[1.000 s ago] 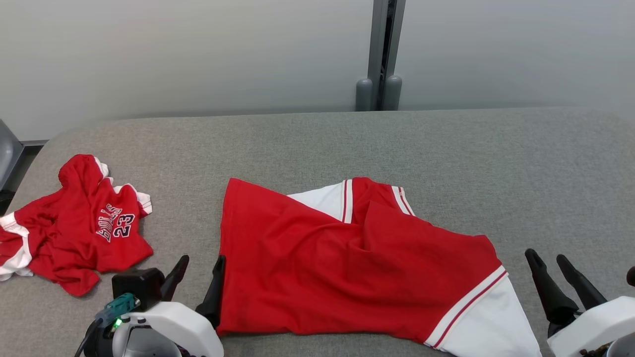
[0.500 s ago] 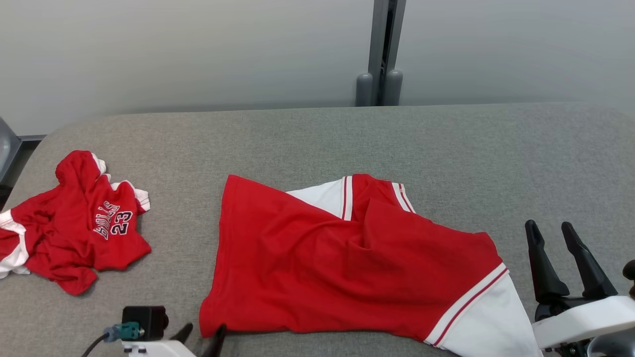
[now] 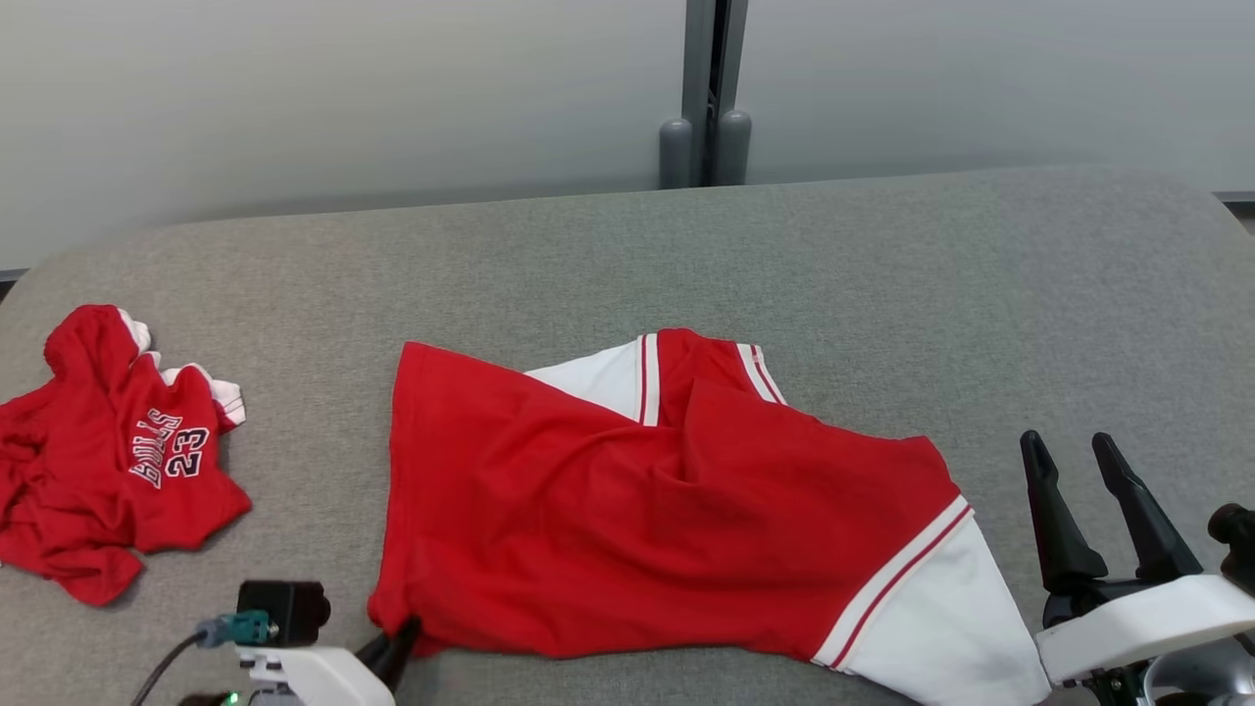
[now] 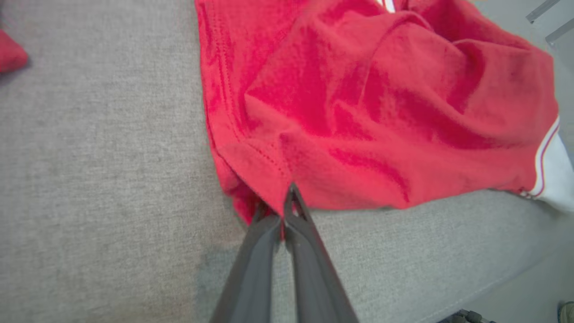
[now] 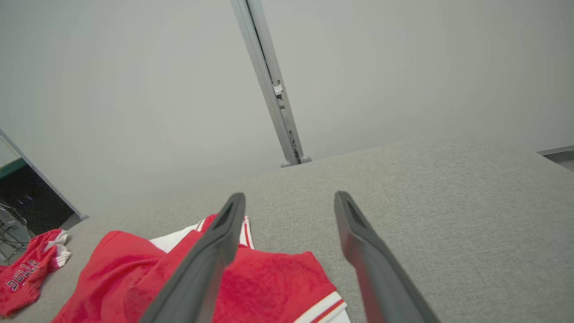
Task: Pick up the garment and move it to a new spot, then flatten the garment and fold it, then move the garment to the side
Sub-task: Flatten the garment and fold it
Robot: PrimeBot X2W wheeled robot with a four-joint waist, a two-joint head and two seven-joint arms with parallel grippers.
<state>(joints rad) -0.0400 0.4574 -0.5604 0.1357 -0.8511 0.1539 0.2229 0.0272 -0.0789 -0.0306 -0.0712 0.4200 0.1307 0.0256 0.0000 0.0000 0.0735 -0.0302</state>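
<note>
Left wrist view: left gripper [image 4: 278, 202] pinches garment [image 4: 381, 112] corner, likely flattening; right gripper [image 3: 1067, 441], spread beside the garment, should grip next.

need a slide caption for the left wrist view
Left tool pinched shut on the hem corner of the red jersey garment on the grey fabric surface.

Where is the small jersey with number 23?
In the head view, the small jersey lies far left on the table, apart from the large red garment.

Grey fabric tabletop [image 3: 980, 294], perhaps frosted panels [image 3: 294, 88]
</note>
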